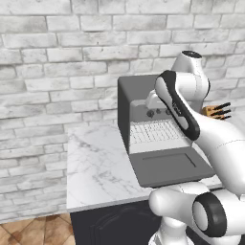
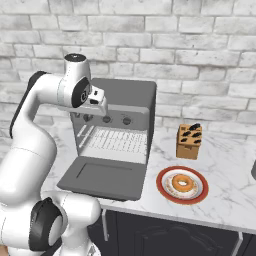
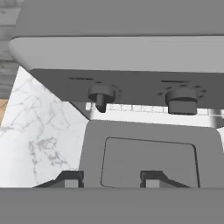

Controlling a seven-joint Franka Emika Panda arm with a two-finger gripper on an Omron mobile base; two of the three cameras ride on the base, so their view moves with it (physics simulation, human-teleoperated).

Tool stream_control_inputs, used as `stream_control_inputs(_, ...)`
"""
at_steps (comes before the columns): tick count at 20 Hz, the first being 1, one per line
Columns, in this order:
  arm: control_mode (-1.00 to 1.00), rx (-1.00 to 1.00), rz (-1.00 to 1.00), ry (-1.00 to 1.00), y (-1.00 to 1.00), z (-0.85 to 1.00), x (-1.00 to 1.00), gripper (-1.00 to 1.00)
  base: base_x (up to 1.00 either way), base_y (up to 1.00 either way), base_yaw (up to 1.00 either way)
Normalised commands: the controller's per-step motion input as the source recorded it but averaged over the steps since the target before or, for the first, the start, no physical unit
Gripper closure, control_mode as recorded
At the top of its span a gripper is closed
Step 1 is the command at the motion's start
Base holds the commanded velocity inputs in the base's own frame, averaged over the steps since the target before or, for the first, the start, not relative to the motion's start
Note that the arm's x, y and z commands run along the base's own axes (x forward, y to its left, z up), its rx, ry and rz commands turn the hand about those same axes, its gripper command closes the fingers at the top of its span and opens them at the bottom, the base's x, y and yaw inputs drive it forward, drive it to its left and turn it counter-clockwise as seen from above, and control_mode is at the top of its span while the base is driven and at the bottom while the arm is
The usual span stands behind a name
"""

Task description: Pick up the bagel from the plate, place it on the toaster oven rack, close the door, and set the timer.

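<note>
The golden-brown bagel (image 2: 182, 183) lies on the red-rimmed plate (image 2: 162, 188), on the counter right of the toaster oven (image 2: 131, 95). The oven's door (image 2: 105, 177) is folded down flat, and the wire toaster oven rack (image 2: 117, 140) inside carries nothing. My gripper (image 2: 100, 107) hovers at the oven's upper front, above the door and well left of the bagel. In the hand view the gripper (image 3: 111, 180) has its fingertips (image 3: 72, 179) apart with nothing between them, over the door (image 3: 148, 153), below two knobs (image 3: 101, 94).
A wooden knife block (image 2: 189, 141) stands behind the plate near the brick wall. The marble counter (image 1: 95, 167) stretches left of the oven to its front edge. A dark object (image 2: 253, 170) shows at the far right edge.
</note>
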Motion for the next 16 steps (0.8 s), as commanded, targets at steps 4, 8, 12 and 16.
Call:
stream_control_inputs(4, -1.0, 0.0, 0.0, -0.02, 0.0, 0.0, -0.04, -1.0, 0.0, 0.0, 0.0)
stream_control_inputs(8, -1.0, -0.01, 0.0, -0.04, 0.0, -0.02, -0.18, -1.0, 0.0, 0.0, 0.0)
stream_control_inputs(12, -1.0, -0.04, 0.0, -0.05, 0.02, 0.0, -0.16, -1.0, 0.0, 0.0, 0.0)
stream_control_inputs(16, -1.0, -0.08, 0.0, -0.03, 0.07, 0.0, -0.14, -1.0, 0.0, 0.0, 0.0)
